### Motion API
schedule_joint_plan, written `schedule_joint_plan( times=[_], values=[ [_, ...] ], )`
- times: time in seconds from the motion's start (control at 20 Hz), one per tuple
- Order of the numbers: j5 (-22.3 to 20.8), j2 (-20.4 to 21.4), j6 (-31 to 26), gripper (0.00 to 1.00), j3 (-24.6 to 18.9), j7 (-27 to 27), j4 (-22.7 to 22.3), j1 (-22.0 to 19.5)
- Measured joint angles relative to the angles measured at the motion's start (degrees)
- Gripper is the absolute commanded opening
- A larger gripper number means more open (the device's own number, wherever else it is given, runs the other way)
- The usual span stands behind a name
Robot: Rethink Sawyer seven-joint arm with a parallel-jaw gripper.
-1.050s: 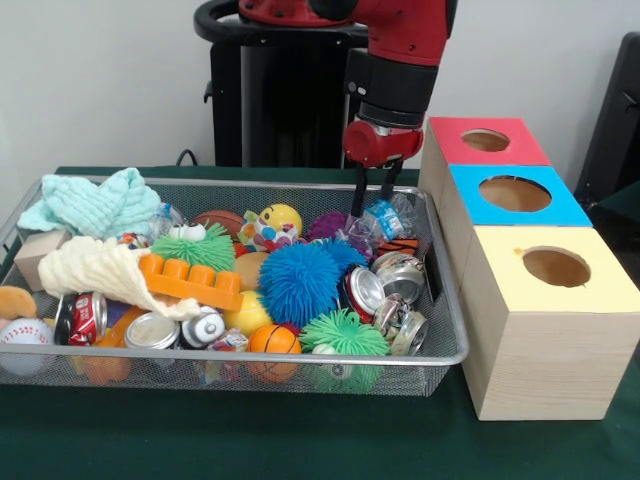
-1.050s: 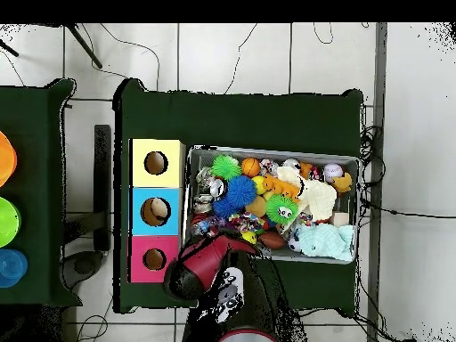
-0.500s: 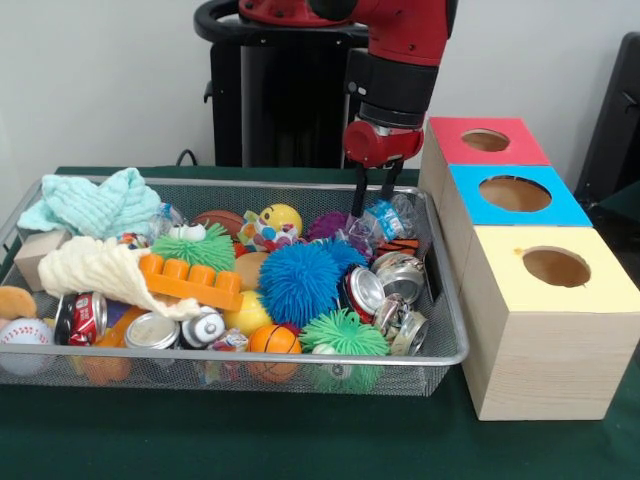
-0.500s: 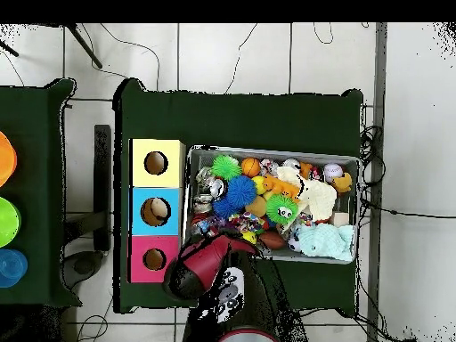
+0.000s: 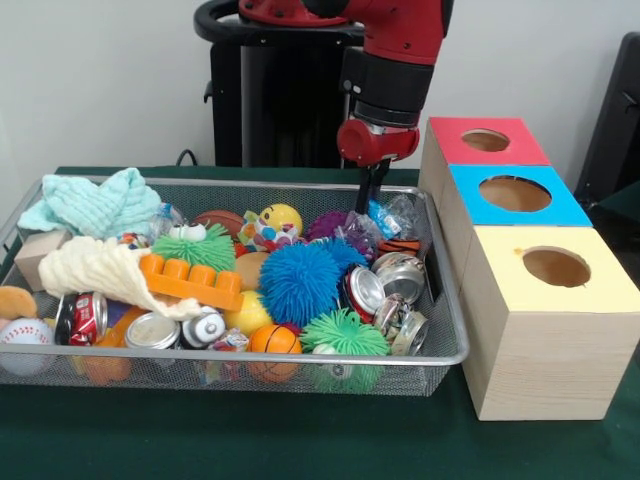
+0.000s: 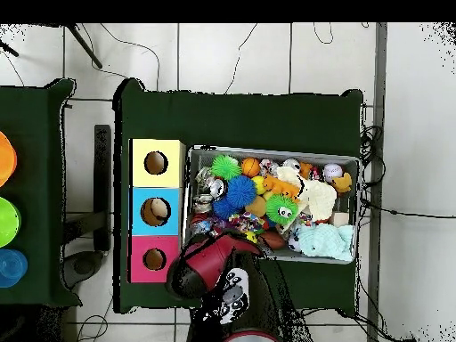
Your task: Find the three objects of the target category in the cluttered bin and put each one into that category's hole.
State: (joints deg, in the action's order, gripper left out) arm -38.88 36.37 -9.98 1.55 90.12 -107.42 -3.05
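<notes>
At the wire mesh bin's [image 5: 440, 350] one o'clock corner, the red-and-black gripper [image 5: 372, 195] has its fingers together on a crinkled clear plastic bottle with a blue label [image 5: 392, 216] beside the red-topped wooden box [image 5: 480, 142].

A robotics lab set up for a sorting trial. A worktop [image 5: 300, 440] draped in dark green cloth stands on a pale tiled floor [image 6: 232, 58] with loose cables [image 6: 370, 151] trailing across it. Directly below the pincer [image 5: 372, 190] sits a wire mesh bin [image 5: 440, 340] crammed with toys, cans and cloths; just beside the pincer stands a row of wooden boxes [image 5: 540, 350] with red, blue and yellow holed tops. Behind the pincer are a bare white wall [image 5: 100, 80] and a black pedestal [image 5: 270, 100].
</notes>
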Motion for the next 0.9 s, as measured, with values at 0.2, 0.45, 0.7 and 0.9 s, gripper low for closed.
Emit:
schedule_joint_plan(
  times=[0.2, 0.45, 0.7, 0.9],
  values=[
    [0.4, -0.1, 0.0, 0.0, -0.2, 0.0, 0.0, -0.4],
    [0.7, -0.2, 0.0, 0.0, -0.3, 0.0, 0.0, -0.6],
    [0.9, -0.1, 0.0, 0.0, -0.5, 0.0, -0.1, -0.9],
    [1.6, 0.5, 0.0, 0.0, -0.6, 0.0, -0.9, -1.0]
  ],
)
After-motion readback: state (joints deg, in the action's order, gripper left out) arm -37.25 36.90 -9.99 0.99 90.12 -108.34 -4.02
